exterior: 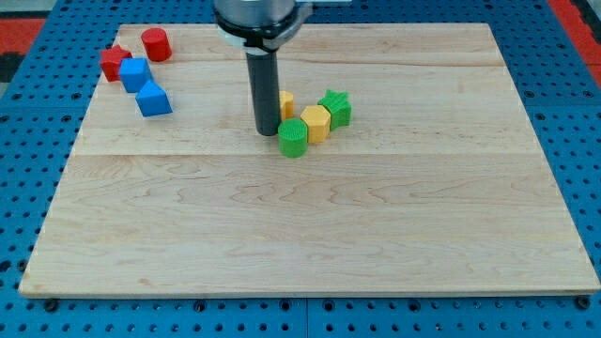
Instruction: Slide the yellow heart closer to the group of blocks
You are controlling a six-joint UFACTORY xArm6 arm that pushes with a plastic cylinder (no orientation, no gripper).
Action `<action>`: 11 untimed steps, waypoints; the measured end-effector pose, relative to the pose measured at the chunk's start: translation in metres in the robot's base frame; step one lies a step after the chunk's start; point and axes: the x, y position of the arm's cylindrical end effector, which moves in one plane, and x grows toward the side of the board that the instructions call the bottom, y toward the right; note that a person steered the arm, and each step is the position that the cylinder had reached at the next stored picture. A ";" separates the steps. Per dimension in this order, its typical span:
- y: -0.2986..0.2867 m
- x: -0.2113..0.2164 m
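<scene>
My tip (266, 131) stands on the wooden board, just left of a small cluster near the middle. A yellow block (286, 103), likely the heart, sits right behind the rod and is partly hidden by it. A green round block (293, 137) lies just right of the tip, almost touching it. A yellow hexagonal block (316, 123) and a green star-shaped block (335, 108) follow to the right, close together.
At the view's top left stand a red cylinder (155, 44), a red block (115, 62), a blue block (135, 74) and a blue block (153, 99). The wooden board (300, 235) lies on a blue perforated base.
</scene>
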 end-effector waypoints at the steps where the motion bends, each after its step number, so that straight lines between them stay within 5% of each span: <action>1: -0.057 -0.016; 3: -0.018 0.088; 5: 0.002 0.041; 7: -0.076 0.023; 8: -0.072 -0.038; 10: 0.007 -0.031; 11: -0.011 -0.033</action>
